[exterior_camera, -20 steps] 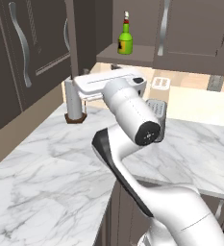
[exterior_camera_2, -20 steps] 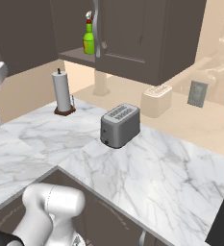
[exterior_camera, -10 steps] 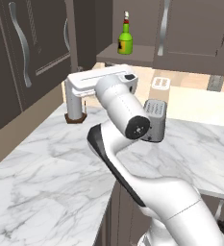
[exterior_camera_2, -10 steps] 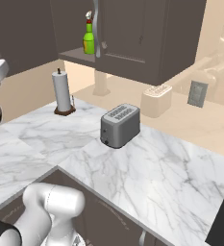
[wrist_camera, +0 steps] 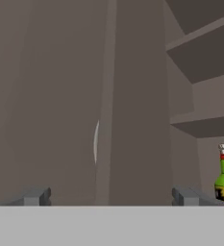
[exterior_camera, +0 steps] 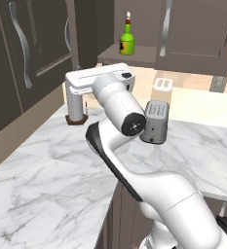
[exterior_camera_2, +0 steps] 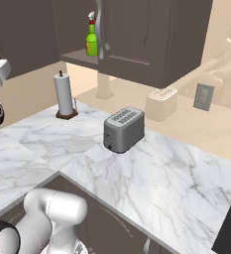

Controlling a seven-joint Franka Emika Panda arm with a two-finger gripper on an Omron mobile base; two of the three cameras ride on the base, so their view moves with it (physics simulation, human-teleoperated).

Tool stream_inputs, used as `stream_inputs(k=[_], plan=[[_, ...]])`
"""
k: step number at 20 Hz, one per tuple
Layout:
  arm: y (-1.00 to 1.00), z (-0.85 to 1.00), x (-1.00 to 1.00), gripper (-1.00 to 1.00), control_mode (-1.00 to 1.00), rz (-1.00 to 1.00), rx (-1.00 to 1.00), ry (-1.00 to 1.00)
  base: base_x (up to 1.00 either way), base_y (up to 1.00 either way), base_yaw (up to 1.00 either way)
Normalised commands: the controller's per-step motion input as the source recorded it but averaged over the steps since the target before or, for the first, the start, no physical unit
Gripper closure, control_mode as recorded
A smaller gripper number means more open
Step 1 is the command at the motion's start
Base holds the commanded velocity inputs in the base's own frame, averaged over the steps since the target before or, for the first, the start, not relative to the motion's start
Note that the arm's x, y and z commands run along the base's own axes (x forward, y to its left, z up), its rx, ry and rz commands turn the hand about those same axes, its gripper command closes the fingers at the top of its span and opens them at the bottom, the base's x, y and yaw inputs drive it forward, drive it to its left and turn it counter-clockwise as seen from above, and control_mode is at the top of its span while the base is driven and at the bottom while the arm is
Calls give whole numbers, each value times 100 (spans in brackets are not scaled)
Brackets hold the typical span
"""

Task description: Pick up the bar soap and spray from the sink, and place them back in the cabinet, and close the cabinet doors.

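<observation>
Arm swung further left, fingers (wrist_camera: 111, 196) spread wide and empty, glossy green spray (exterior_camera: 127, 41) on brown shelf (exterior_camera: 116, 56)

The cabinet (exterior_camera_2: 137, 44) is the landmark. On its open shelf only the spray (exterior_camera_2: 91, 39) stands; the shelf beside it lies bare. An edge-on cabinet door (wrist_camera: 132, 105) stands straight before the open gripper (wrist_camera: 111, 197). Below the cabinet, a paper towel roll (exterior_camera_2: 64, 95) and a toaster interrupt the counter (exterior_camera_2: 171, 183).
</observation>
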Motion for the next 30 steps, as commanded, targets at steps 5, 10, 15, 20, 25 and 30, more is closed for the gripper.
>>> stream_inputs(k=[5, 10, 15, 20, 25, 30], plan=[[10, 0, 15, -100, -100, 0, 0, 1, 0, 0, 0], [5, 0, 15, -100, -100, 0, 0, 3, 0, 0, 0], [0, 0, 16, -100, -100, 0, 0, 2, 0, 0, 0], [2, 0, 17, -100, -100, 0, 0, 0, 0, 0, 0], [3, 0, 15, -100, -100, 0, 0, 0, 0, 0, 0], [5, 0, 18, -100, -100, 0, 0, 0, 0, 0, 0]])
